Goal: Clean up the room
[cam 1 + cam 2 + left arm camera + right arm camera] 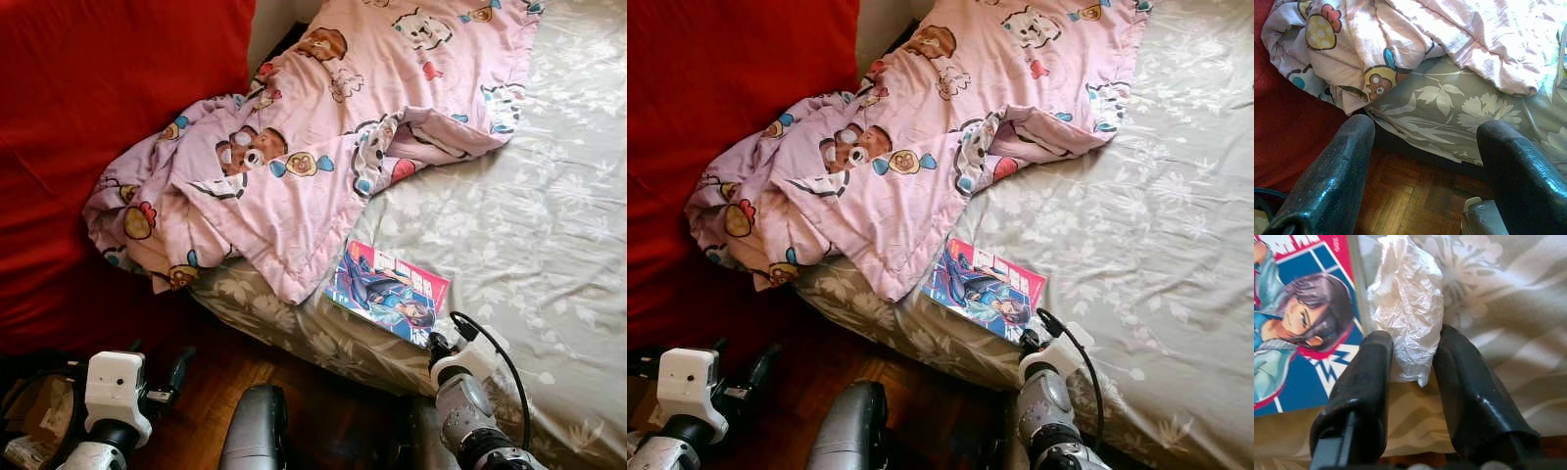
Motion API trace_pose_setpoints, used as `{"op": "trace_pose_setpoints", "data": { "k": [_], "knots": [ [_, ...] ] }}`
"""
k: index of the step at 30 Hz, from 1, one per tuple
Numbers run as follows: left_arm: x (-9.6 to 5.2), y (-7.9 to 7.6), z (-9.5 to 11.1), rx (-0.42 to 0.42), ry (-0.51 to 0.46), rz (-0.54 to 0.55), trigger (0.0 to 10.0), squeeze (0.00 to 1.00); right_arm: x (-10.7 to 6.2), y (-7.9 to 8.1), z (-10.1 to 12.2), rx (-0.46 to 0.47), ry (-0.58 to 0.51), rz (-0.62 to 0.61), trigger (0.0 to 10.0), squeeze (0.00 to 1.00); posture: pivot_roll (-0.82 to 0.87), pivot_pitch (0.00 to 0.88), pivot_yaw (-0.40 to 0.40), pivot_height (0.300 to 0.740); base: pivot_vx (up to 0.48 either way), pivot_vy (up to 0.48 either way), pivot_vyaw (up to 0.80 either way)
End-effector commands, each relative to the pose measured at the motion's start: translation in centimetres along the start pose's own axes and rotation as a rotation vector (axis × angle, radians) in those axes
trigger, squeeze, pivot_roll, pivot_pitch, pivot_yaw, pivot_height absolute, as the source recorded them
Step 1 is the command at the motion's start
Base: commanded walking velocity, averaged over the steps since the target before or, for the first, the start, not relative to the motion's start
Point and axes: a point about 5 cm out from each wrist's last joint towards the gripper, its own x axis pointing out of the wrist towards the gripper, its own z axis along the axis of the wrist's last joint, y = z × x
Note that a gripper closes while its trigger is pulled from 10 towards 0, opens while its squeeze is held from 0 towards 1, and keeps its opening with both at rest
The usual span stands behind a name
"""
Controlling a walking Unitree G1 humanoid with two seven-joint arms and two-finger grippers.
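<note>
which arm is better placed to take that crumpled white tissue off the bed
Right. The right gripper already has its fingers on either side of the crumpled tissue, beside the comic book at the bed's edge. The left gripper is open, high over the wooden floor.

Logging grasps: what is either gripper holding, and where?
The right gripper pinches a crumpled white tissue by its lower end, beside the comic book. The left gripper is open.
</note>
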Motion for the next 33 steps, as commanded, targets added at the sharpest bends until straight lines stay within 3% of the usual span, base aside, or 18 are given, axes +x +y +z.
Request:
{"op": "trace_pose_setpoints", "data": {
  "k": [1, 24, 28, 33],
  "knots": [
    [-0.6, 0.4, -0.6, 0.011, 0.033, 0.014, 10.0, 0.0, -0.5, -1.0, -1.4, 0.019, 0.048, -0.04, 0.0, 0.0, 0.24, 0.275, 0.087, 0.622, 0.0, 0.0, 0.0],
    [-0.5, 0.5, -1.9, 0.01, 0.062, 0.041, 10.0, 0.0, -0.3, -1.5, -0.2, 0.007, -0.007, -0.051, 0.0, 0.0, 0.24, 0.222, 0.069, 0.622, 0.0, 0.0, 0.0],
    [0.7, 0.6, -2.6, -0.002, 0.057, 0.07, 10.0, 0.0, 0.0, -1.5, 0.9, -0.036, -0.032, -0.047, 0.0, 0.0, 0.22, 0.177, 0.051, 0.622, 0.0, 0.0, 0.0],
    [2.7, 0.5, -3.1, -0.026, 0.044, 0.09, 10.0, 0.0, 0.3, -0.5, 2.6, -0.118, -0.101, 0.029, 0.0, 0.0, 0.18, 0.108, 0.03, 0.622, 0.0, 0.0, 0.0]
  ]
}}
